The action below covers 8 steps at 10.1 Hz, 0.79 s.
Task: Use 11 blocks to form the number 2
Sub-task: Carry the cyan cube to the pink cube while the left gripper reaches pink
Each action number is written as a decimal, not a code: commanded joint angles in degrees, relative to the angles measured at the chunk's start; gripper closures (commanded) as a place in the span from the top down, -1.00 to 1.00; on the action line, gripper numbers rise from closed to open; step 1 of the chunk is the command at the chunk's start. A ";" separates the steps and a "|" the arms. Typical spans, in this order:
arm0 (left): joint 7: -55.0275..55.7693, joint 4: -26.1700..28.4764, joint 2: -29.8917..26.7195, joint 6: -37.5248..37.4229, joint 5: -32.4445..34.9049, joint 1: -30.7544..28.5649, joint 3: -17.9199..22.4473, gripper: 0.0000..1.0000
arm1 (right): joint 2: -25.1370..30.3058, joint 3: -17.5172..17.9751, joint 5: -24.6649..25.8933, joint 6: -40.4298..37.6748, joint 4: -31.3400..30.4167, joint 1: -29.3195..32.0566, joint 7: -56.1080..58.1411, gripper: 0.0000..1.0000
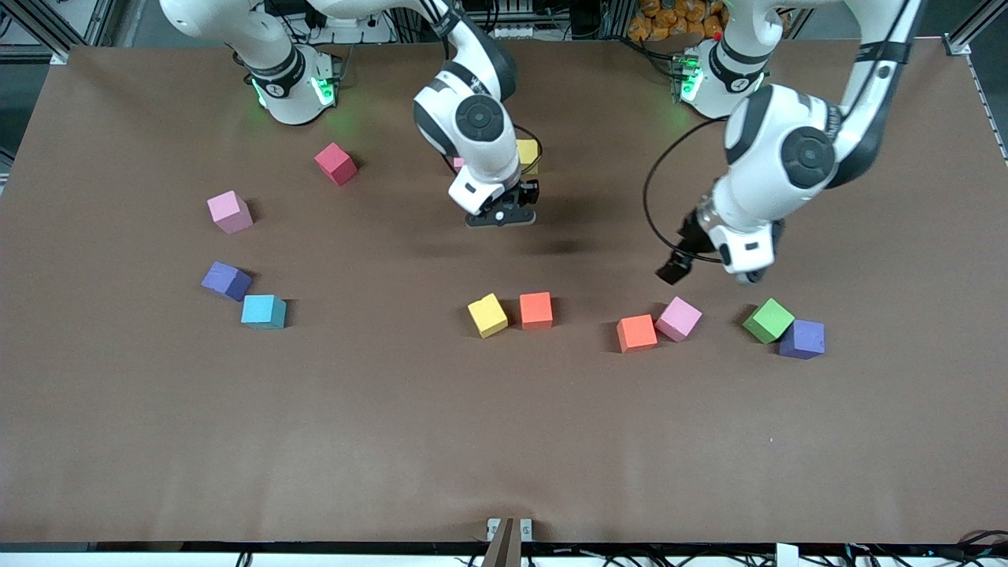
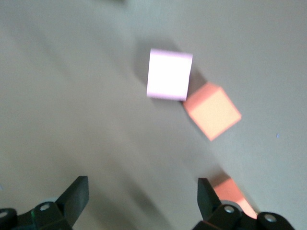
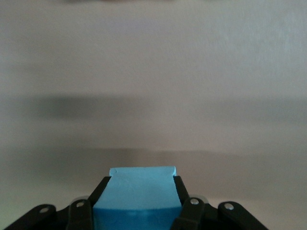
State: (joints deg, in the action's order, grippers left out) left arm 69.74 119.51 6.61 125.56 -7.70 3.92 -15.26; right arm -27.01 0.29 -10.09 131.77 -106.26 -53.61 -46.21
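Right wrist view: right hand (image 3: 139,203) grips blue block (image 3: 139,191), seemingly hidden from front.

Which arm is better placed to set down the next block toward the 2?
Right, most likely. The right hand is already shut on a light blue block, over bare table near the yellow block and orange block. The left hand is open and empty, above the pink block.

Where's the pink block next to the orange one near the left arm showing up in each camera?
Front view: pink block, touching the orange block, below the open left hand.
Left wrist view: upper middle, ahead of the fingers.
Right wrist view: not in it.
Shared landmark: that orange block.
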 commanded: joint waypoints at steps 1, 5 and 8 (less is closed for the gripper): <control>-10.18 -3.57 3.75 -1.19 5.04 1.53 3.99 1.00 | -2.07 -0.12 2.00 1.21 -0.26 -1.84 -6.07 -1.00; -31.27 -9.54 10.43 -1.19 9.35 6.09 10.75 1.00 | -5.68 -0.20 1.91 6.12 0.27 -4.13 -9.33 -1.00; -40.46 -12.28 14.74 -0.58 10.16 7.24 12.35 1.00 | -5.60 -0.29 1.74 5.78 0.18 -5.37 -10.48 -1.00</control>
State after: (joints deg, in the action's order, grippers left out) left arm 32.24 110.11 18.41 125.58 0.97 9.75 -4.30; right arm -32.68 0.29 -9.14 137.51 -106.38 -57.98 -54.34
